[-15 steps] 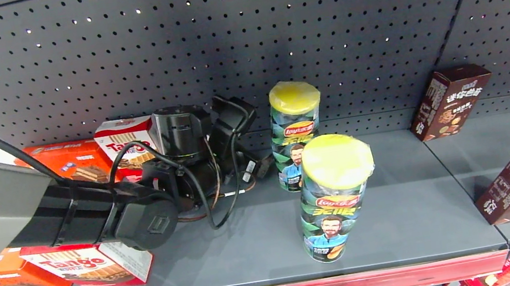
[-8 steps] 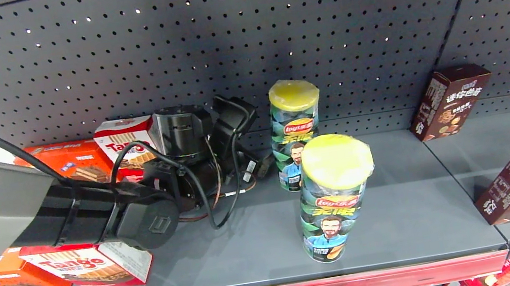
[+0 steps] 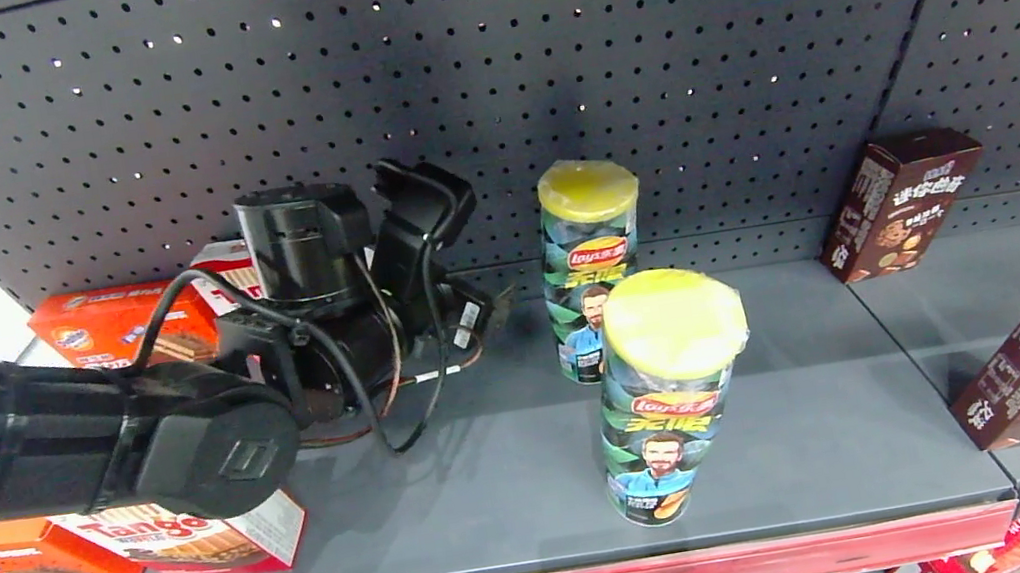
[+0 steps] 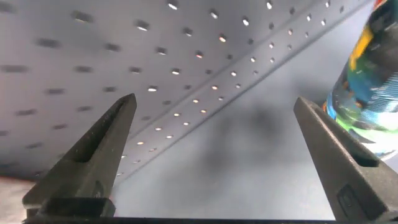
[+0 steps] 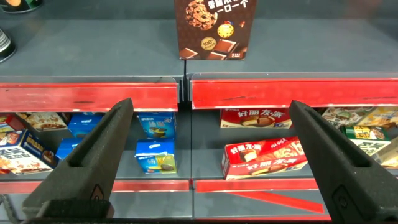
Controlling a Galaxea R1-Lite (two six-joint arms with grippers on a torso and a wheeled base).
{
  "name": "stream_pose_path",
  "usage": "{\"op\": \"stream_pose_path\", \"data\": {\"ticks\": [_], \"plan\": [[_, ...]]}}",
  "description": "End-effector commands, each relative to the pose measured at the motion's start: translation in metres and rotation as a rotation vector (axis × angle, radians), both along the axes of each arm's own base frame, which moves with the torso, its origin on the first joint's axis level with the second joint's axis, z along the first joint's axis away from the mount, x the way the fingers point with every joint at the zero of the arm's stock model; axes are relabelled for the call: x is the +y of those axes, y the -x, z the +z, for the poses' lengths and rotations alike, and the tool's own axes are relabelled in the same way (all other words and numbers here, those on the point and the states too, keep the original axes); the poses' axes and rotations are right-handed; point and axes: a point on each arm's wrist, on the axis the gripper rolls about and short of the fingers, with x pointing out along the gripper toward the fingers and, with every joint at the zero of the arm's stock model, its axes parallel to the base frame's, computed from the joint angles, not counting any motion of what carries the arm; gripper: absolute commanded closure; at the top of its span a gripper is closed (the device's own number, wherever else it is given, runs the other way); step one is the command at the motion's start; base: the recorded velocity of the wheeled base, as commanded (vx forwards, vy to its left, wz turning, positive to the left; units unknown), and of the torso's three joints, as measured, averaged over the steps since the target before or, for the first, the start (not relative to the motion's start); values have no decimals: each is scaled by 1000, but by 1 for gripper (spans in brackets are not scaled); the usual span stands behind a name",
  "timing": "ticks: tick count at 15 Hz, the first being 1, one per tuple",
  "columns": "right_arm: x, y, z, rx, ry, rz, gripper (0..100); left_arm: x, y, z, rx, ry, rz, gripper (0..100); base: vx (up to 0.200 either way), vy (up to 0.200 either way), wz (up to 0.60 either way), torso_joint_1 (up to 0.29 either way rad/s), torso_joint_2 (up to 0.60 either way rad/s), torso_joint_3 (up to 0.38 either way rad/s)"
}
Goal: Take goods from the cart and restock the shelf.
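Our left gripper point(image 4: 214, 102) hangs low over the grey shelf point(image 3: 500, 490), just left of the far chip can point(image 3: 596, 264). Its fingers are spread wide with nothing between them. We judge the can already set down, and the spread keeps the fingers off it. The near chip can point(image 3: 673, 394) stands upright directly in front, label facing the aisle, so the two form a front-to-back row. Wafer boxes point(image 3: 203, 534) lie to the left. Our right gripper point(image 5: 211, 106) faces the shelf fronts, fingers likewise apart and empty, below a chocolate cookie box point(image 5: 214, 28).
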Motion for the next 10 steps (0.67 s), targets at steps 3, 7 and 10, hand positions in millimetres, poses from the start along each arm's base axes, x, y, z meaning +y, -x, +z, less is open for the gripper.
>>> {"op": "stream_pose_path", "data": {"ticks": [3,7,10], "plan": [[0,0,0,1,0,1,0,33,56,53,-125,69,58,0,0,0,0,0,0,0],[0,0,0,1,0,1,0,65,105,65,-163,97,73,0,0,0,0,0,0,0],[0,0,0,1,-2,-1,0,87,121,45,-113,102,129,0,0,0,0,0,0,0]]}}
